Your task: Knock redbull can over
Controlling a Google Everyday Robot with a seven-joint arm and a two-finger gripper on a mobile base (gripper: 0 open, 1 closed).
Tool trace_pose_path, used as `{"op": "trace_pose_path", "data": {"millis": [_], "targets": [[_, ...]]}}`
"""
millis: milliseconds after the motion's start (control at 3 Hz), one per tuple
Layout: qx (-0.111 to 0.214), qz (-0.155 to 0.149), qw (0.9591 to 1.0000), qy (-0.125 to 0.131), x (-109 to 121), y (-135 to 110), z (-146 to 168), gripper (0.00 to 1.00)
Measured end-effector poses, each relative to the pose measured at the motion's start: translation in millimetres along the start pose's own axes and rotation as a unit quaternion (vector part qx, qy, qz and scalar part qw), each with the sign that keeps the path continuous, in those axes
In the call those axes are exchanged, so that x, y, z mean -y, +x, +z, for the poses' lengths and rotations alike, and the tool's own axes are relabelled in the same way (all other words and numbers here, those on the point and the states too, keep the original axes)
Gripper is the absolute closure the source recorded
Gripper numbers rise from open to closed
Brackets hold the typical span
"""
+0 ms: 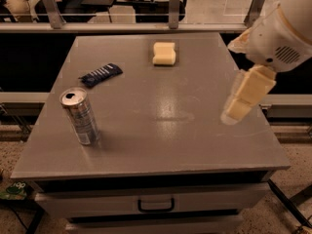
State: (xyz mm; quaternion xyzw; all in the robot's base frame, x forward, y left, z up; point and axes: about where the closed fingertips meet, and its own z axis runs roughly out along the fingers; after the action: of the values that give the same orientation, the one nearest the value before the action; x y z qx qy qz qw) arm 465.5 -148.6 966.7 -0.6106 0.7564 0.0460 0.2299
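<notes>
Standing upright near the front-left corner of the table [165,135], the can [81,116] has its long axis vertical and its pull-tab top facing up. The gripper [238,107] hangs over the right edge, well apart from the can, angled down and leftward; it is fully parted. A wrapper [101,74] lies behind the can, and a sponge [164,53] sits near the back edge.
</notes>
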Motion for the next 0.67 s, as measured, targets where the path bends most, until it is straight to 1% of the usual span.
{"op": "trace_pose_path", "data": {"millis": [333,667], "targets": [[0.042,-0.010,0.9990,-0.012,-10.8,-29.5,20.7,0.00],[0.087,-0.021,0.9956,-0.026,-25.7,-67.0,41.0,0.00]]}}
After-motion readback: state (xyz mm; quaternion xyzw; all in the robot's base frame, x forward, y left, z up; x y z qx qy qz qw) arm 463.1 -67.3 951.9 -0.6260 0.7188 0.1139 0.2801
